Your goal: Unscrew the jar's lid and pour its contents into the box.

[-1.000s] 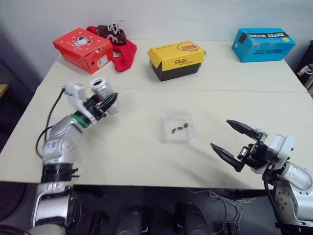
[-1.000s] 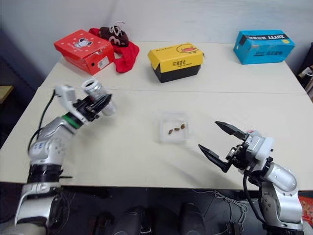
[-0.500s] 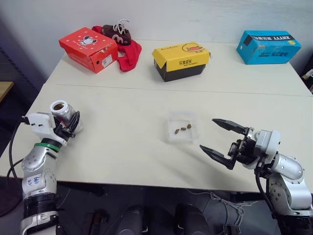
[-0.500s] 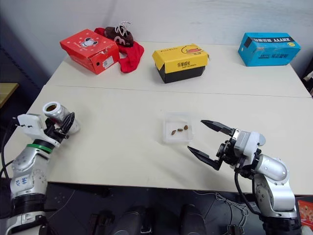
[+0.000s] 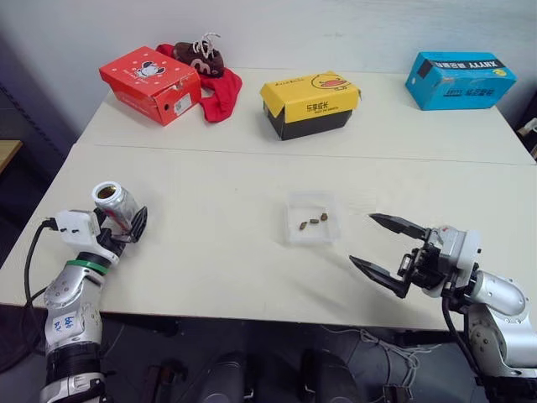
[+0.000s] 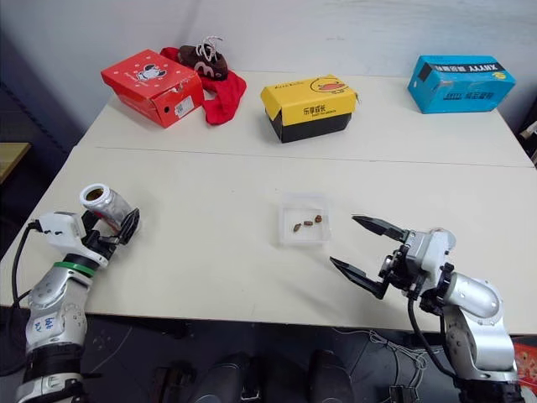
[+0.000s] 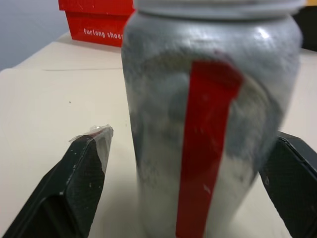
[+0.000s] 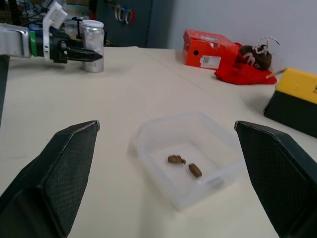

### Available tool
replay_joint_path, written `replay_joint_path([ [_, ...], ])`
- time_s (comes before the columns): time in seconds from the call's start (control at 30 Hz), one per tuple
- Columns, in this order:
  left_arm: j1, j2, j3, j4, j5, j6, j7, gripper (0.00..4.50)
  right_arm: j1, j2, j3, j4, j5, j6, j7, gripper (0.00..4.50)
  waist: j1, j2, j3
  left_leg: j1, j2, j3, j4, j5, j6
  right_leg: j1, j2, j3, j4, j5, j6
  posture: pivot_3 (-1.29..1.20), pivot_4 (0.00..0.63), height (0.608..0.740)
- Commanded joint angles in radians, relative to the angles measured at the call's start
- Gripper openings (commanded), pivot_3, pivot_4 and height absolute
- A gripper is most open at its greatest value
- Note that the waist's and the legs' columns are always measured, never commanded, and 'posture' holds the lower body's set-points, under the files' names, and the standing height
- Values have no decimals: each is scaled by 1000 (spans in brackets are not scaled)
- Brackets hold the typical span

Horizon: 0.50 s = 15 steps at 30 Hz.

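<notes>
The jar (image 5: 115,205), grey with a red stripe (image 7: 205,148), stands upright and uncapped near the table's left edge. Its mouth shows a dark inside. My left gripper (image 5: 126,222) is open around the jar, and one finger (image 7: 84,181) stands clear of its side. The lid is out of view. The clear box (image 5: 290,237) lies at mid-table with a few brown pellets (image 5: 312,222) of the contents in it. My right gripper (image 5: 362,238) hangs open and empty just right of the box, with its fingers (image 8: 54,173) spread wide.
Along the table's far side stand a red shoebox (image 5: 149,71), a red cloth with a brown shoe on it (image 5: 211,80), a yellow-and-black carton (image 5: 310,102) and a blue box (image 5: 460,77). The front edge runs close under both grippers.
The left arm carried the tilted jar left and down, and the jar now stands upright on the table. The left gripper has opened. The right gripper barely moved.
</notes>
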Motion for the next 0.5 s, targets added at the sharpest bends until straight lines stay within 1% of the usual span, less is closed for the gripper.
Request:
replay_joint_path([
  [0.03, 43, 42, 29, -85, -49, 53, -60, 4446, 48, -16, -72, 28, 19, -47, 32, 4500, 0, 0, 0, 0, 0, 0, 0, 0, 0, 0, 0, 0, 0, 0, 0, 0, 150, 740],
  [0.23, 119, 142, 56, -80, -50, 65, -173, 4446, 160, -39, -173, 106, 24, -101, 92, 4500, -1, 0, 0, 1, 0, 1, -2, -1, -1, -1, -1, 1, -5, 0, -1, 0, 150, 740],
  [0.37, 212, 229, 94, -78, -56, 60, -291, 4446, 207, -75, -233, 163, 37, -139, 160, 4500, -4, 0, 0, 2, 0, 1, -4, -1, -1, -1, -2, 1, -7, -1, -1, 0, 150, 740],
  [0.43, 256, 270, 113, -88, -48, 39, -343, 4446, 219, -109, -268, 194, 51, -148, 206, 4500, -9, 0, 0, 3, 0, 2, -6, -1, -1, -1, -2, 2, -8, -1, -1, 0, 150, 740],
  [0.5, 302, 299, 136, -137, -55, 40, -386, 4446, 235, -156, -303, 238, 59, -169, 283, 4500, -10, 0, 0, 3, 0, 2, -7, -2, -1, -1, -3, 2, -9, -1, -2, 0, 150, 740],
])
